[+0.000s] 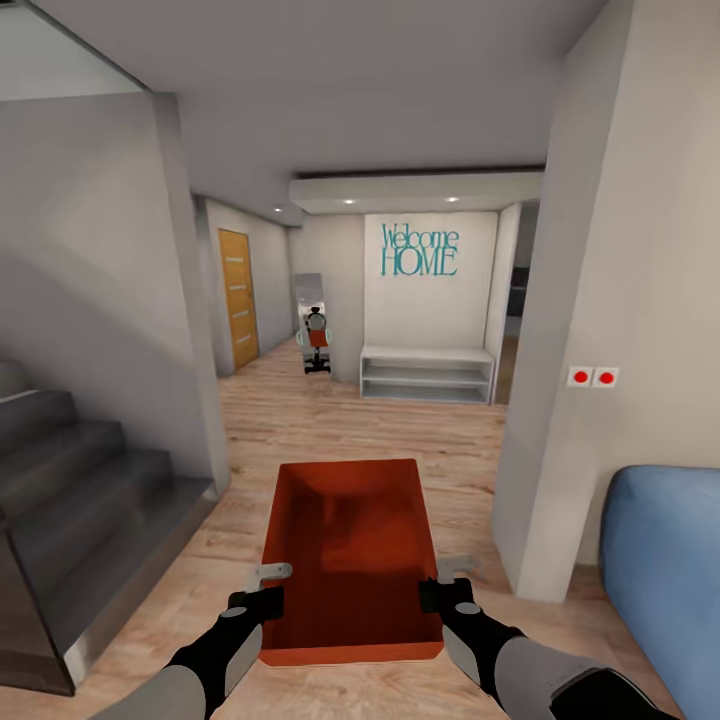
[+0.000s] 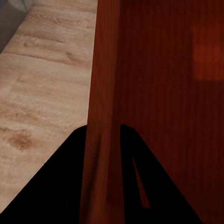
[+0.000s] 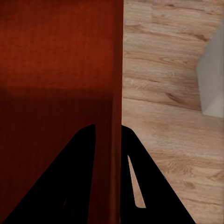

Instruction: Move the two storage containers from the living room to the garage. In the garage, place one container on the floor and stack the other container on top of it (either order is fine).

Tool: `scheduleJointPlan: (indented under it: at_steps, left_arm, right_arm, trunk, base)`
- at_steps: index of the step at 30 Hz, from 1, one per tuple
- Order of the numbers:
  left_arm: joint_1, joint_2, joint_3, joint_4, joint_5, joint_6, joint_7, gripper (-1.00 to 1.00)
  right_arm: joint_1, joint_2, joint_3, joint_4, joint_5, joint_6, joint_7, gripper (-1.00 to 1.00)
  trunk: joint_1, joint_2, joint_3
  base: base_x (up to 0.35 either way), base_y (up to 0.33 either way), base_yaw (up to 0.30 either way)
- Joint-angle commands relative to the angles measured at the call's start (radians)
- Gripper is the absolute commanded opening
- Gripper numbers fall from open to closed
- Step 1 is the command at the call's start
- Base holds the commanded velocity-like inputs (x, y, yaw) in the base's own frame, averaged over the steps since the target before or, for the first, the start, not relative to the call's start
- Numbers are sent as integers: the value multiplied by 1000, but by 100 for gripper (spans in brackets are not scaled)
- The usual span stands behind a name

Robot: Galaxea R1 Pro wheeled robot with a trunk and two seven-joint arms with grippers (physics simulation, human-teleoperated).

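I carry one orange-red storage container [image 1: 350, 555] in front of me above the light wood-plank floor, its open top facing up. My left gripper [image 1: 268, 598] is shut on its left wall, and the left wrist view shows that thin wall [image 2: 100, 107] pinched between the two black fingers [image 2: 60, 186]. My right gripper [image 1: 432, 595] is shut on the right wall, seen in the right wrist view as a red edge [image 3: 116, 93] between the dark fingers [image 3: 140, 182]. The ribbed inside of the tub [image 3: 56, 70] is empty.
A grey staircase [image 1: 70, 500] rises at the left. A white wall corner [image 1: 560, 400] with two red switches [image 1: 592, 377] stands at the right, beside a blue sofa [image 1: 665, 580]. Ahead lie a hallway, a white bench shelf [image 1: 427, 374], a "Welcome HOME" sign and a wooden door [image 1: 238, 295].
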Motion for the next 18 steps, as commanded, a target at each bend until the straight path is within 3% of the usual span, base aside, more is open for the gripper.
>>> scheduleJointPlan:
  at_steps: [1,18]
  left_arm:
    - [0,11,8,2,8,2,18,-100]
    - [0,10,8,2,9,2,18,-100]
  right_arm:
    - [-1,1,-19,-3,4,-80,-3,-100]
    - [-1,1,-19,-3,4,-80,-3,-100]
  trunk:
    - [1,-1,-2]
    - [1,-1,-2]
  base:
    - [322,0,0]
    - [322,0,0]
